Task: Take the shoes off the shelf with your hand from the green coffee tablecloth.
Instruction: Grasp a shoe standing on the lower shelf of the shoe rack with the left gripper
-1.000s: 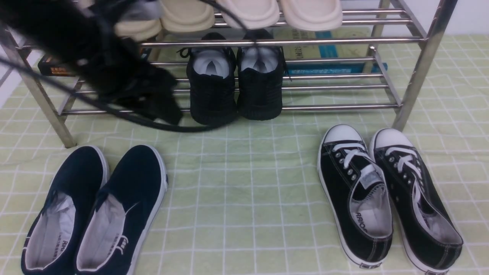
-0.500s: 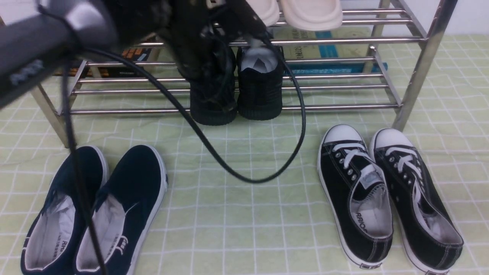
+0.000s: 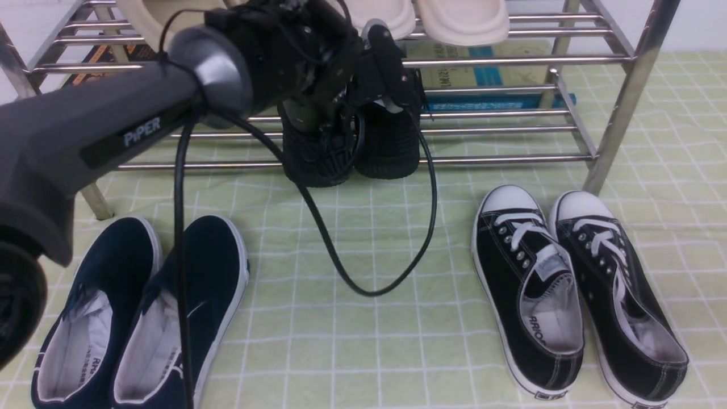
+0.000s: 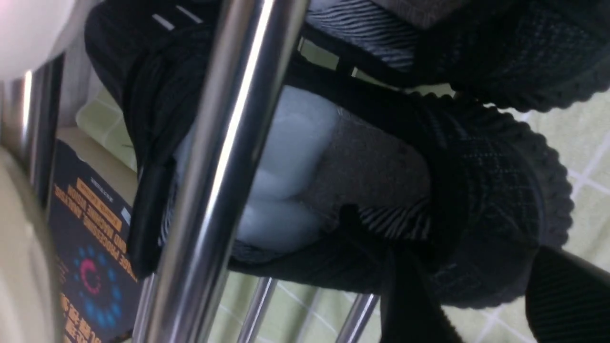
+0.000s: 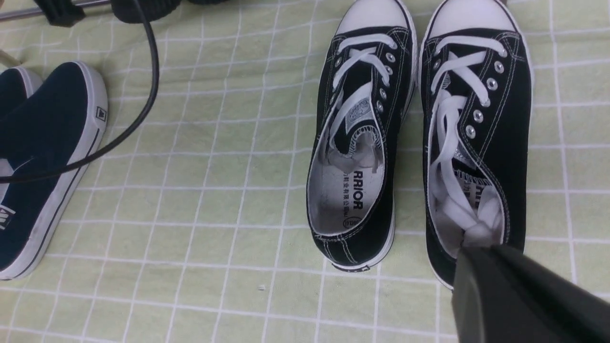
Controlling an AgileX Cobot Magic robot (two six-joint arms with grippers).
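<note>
The shoes (image 3: 389,142), an all-black knit pair, stand on the lower bars of the chrome shelf (image 3: 511,161), heels toward me. My left gripper (image 3: 341,96), a black hand on a grey arm, covers their openings, and its fingers (image 3: 325,150) hang over the left shoe's heel. In the left wrist view the shoe (image 4: 500,190) with its white stuffing (image 4: 295,143) sits behind a shelf bar (image 4: 214,157). Two dark fingers (image 4: 405,305) stand apart beside the heel, so the hand looks open. The green tablecloth (image 3: 369,318) lies under everything. My right gripper (image 5: 524,295) shows only as a dark shape.
Navy slip-ons (image 3: 142,307) lie front left and black canvas sneakers (image 3: 573,284) front right on the cloth. Cream slippers (image 3: 460,20) sit on the upper tier and boxes (image 3: 483,74) stand behind the shelf. A black cable (image 3: 386,284) loops down over the cloth.
My left arm has swung in from the upper left, and the hand has settled over the black knit shoes. The shoes have not moved.
</note>
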